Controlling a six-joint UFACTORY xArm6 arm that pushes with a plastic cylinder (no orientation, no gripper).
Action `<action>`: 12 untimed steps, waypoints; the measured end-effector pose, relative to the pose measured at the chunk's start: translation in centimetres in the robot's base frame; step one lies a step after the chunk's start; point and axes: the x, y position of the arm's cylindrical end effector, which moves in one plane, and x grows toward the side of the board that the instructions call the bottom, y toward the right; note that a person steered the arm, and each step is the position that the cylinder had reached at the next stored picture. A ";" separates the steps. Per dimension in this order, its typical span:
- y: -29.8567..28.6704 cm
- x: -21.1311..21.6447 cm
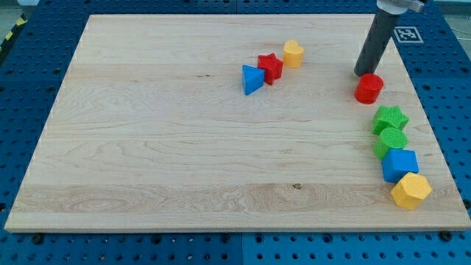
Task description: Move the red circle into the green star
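The red circle [369,87] lies on the wooden board near the view's right edge. The green star [390,118] lies just below and right of it, with a small gap between them. My tip [363,73] rests on the board right behind the red circle, at its upper left side, touching or nearly touching it. The dark rod rises from there to the view's top right.
A green circle [390,140], a blue block [399,164] and a yellow hexagon [411,191] run in a column below the green star. A blue triangle [252,79], a red star [270,68] and a yellow block [293,53] cluster at the top middle. The board's right edge [434,132] is close.
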 end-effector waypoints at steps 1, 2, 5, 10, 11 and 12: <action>0.0 -0.5; 0.0 -0.5; -2.3 0.7; -1.4 5.6; -1.4 5.6; -1.4 5.5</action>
